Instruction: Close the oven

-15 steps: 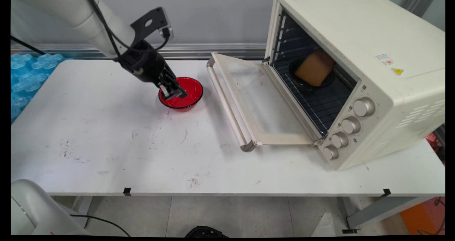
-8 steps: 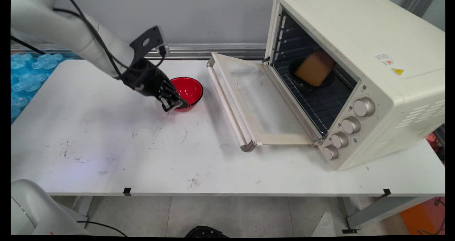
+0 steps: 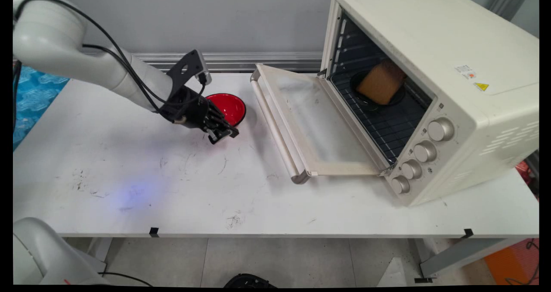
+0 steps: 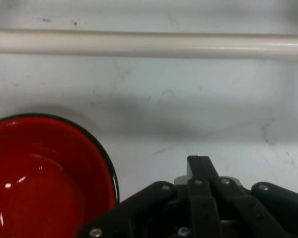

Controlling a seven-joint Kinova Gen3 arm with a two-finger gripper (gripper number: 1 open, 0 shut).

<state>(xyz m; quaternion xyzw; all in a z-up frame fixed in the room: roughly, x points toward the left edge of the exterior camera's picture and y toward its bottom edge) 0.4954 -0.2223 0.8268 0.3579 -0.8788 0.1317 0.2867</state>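
The gripper (image 3: 224,135) hangs low at the near rim of the red bowl (image 3: 230,107), its fingers pressed together (the hand view shows them closed on nothing). To the right, the toaster oven (image 3: 430,68) stands open, with a yellow warning sticker (image 3: 481,86); its writing is unreadable. Only the main view shows the bread (image 3: 381,83) inside.

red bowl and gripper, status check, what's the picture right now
Gripper shut, low at the near rim of the red bowl, holding nothing. Bowl empty on the table. Oven door open to its right.
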